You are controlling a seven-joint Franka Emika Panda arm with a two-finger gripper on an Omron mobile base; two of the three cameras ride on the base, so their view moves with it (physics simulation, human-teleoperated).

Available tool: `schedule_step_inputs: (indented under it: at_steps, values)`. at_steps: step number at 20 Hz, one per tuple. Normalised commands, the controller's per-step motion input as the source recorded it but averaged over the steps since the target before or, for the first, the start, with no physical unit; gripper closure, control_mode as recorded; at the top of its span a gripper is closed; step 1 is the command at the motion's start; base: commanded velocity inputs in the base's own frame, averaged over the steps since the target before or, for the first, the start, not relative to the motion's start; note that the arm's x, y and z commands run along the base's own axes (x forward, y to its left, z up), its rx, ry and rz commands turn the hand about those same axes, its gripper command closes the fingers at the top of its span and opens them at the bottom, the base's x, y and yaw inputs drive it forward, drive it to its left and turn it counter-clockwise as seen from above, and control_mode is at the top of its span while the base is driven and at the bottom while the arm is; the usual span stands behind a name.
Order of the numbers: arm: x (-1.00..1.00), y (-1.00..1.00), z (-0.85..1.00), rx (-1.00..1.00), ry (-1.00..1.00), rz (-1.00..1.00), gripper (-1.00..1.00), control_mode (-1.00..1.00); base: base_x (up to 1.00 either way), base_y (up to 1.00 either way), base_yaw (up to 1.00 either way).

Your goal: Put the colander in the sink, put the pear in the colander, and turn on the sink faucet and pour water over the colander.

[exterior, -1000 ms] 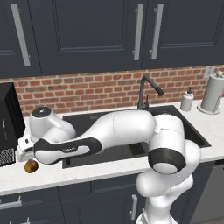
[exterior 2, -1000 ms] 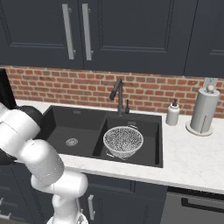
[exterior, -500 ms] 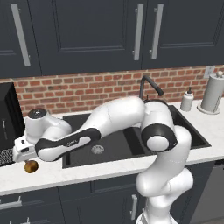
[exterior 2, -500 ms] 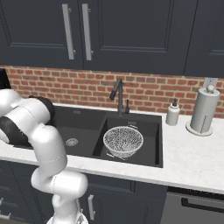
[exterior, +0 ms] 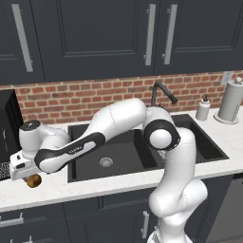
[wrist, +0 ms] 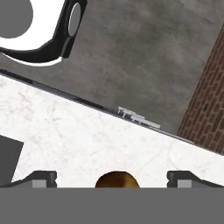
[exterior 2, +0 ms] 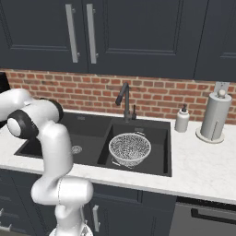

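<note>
The pear (exterior: 33,181) lies on the white counter left of the sink (exterior: 124,148), small and golden-brown. My gripper (exterior: 28,173) hangs right over it, open. In the hand view the pear (wrist: 117,180) sits low between the two dark fingertips (wrist: 42,178), which stand wide apart beside it without touching it. The colander (exterior 2: 130,148), a silvery mesh bowl, rests upright in the smaller right basin of the sink (exterior 2: 87,130). The dark faucet (exterior 2: 125,98) stands behind the divider, its spout angled down to the left.
A black appliance (exterior: 7,124) stands against the brick wall just left of my hand. A white soap bottle (exterior 2: 182,121) and a paper-towel roll (exterior 2: 214,116) stand on the right counter. Dark cabinets hang overhead.
The arm's elbow and forearm have risen and swung back over the sink. The hand has stayed above the pear, jaws still wide. The pear and colander have not moved.
</note>
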Motion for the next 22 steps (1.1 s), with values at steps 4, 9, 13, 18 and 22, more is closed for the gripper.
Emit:
schedule_step_inputs:
  at_steps: [4,9,13,18,22]
  values:
    - [0.09,0.17,-0.2,-0.07,0.04,0.0,-1.0,-1.0,0.0,0.0,0.0]
    - [0.14,0.15,-0.21,-0.06,0.03,0.0,-1.0,-1.0,0.0,0.0,0.0]
    - [0.17,0.02,-0.24,-0.04,0.04,0.0,-1.0,-1.0,0.0,0.0,0.0]
    - [0.14,0.0,-0.19,-0.01,0.04,0.0,-1.0,-1.0,0.0,0.0,0.0]
    - [0.21,0.0,-0.21,-0.01,0.02,0.0,-1.0,-1.0,0.0,0.0,0.0]
